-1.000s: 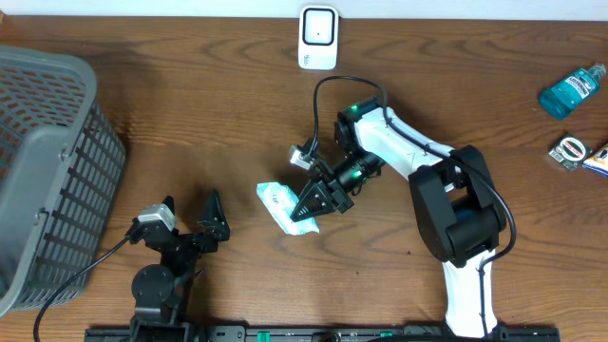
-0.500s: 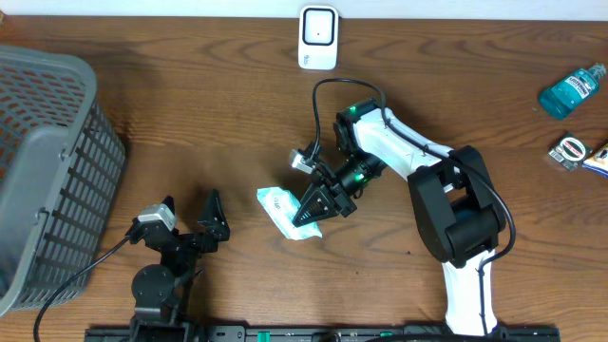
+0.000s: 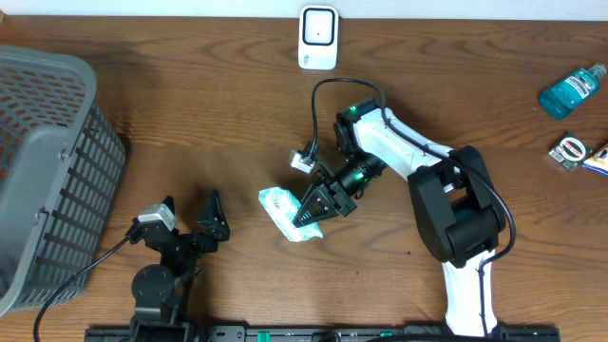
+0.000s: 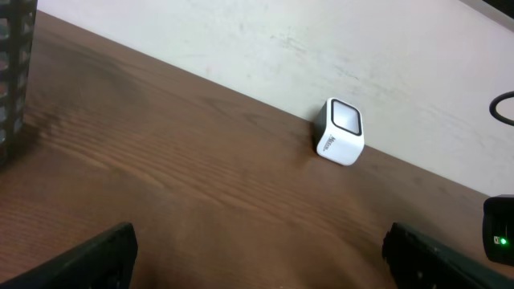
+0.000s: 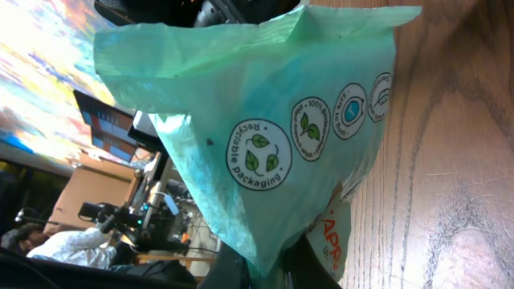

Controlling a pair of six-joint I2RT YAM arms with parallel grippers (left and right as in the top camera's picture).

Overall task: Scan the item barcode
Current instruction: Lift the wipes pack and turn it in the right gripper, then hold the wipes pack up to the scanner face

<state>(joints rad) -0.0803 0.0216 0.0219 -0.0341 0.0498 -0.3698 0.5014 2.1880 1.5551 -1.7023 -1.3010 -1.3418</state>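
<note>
The right gripper [image 3: 307, 218] is clamped on the green pouch [image 5: 265, 120] by its sealed edge, which looks light, soft and floppy, while the left gripper [image 3: 190, 207] gapes open.

The green packet [image 5: 265, 120] bears a round emblem [image 5: 259, 155] reading "Recyclable packaging"; neighbouring emblems are illegible.

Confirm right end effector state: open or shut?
Shut. The right end effector pinches the edge of the green packet, which fills its wrist view.
</note>
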